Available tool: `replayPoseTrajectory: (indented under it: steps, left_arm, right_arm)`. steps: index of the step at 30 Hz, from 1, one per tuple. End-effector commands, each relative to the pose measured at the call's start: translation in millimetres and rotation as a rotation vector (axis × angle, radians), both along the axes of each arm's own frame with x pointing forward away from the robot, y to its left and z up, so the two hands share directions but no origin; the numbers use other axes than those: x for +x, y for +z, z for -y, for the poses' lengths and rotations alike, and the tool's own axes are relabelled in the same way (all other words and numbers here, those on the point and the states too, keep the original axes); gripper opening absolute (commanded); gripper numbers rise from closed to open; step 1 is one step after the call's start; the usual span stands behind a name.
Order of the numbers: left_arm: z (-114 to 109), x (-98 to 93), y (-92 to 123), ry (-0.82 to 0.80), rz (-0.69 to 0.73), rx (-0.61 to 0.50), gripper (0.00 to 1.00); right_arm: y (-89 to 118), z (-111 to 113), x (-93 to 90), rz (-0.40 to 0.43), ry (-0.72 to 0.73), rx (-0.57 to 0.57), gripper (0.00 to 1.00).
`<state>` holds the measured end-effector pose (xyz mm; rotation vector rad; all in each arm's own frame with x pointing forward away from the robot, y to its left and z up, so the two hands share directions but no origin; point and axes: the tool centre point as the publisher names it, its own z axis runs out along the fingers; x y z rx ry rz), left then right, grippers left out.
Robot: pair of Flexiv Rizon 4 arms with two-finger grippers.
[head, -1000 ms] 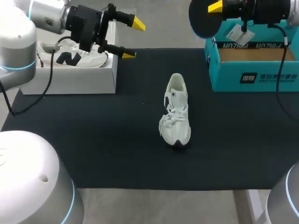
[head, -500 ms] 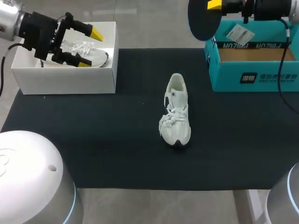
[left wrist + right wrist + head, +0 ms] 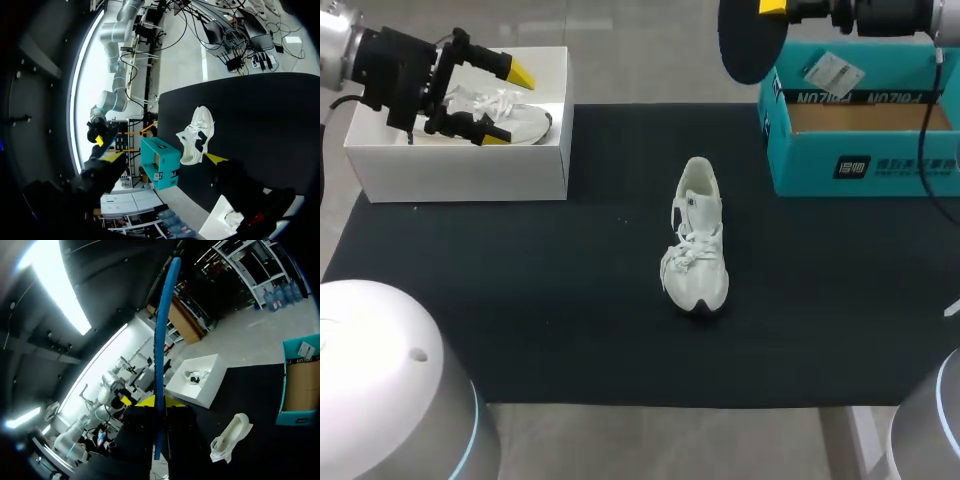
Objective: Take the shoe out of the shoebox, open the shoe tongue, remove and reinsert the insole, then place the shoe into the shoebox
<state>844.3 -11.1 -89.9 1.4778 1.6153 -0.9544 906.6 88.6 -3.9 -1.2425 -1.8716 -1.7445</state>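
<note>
shoe (image 3: 698,240) sits mid-frame on the table (image 3: 520,300), light and floppy, so grab the stiffer heel collar, not laces; right claw (image 3: 157,405) top right clamps the thin bendy insole (image 3: 748,45), left claw (image 3: 506,105) upper left released.

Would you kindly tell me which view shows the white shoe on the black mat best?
The head view: the white shoe lies whole and unobstructed, laces visible. The left wrist view shows it smaller, side-on; the right wrist view, small and far off.
</note>
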Motion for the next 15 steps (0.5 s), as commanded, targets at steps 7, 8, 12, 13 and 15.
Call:
replayPoseTrajectory:
  steps: [7, 8, 12, 13, 15]
  left_arm:
    - [0, 0.3, 0, -0.001, -0.001, 0.005, 1.00]
    - [0, 0.3, 0, -0.001, -0.001, 0.005, 1.00]
    - [0, 0.3, 0, -0.001, -0.001, 0.005, 1.00]
    - [0, 0.3, 0, -0.001, -0.001, 0.005, 1.00]
    - [0, 0.3, 0, -0.001, -0.001, 0.005, 1.00]
  right_arm:
    - [4, -4, 0.5, -0.016, -0.015, -0.037, 0.00]
    - [4, -4, 0.5, -0.016, -0.015, -0.037, 0.00]
    - [4, -4, 0.5, -0.016, -0.015, -0.037, 0.00]
    - [-1, -13, 6.6, 0.014, -0.005, -0.058, 0.00]
    - [-11, -31, 20.1, 0.095, 0.008, -0.091, 0.00]
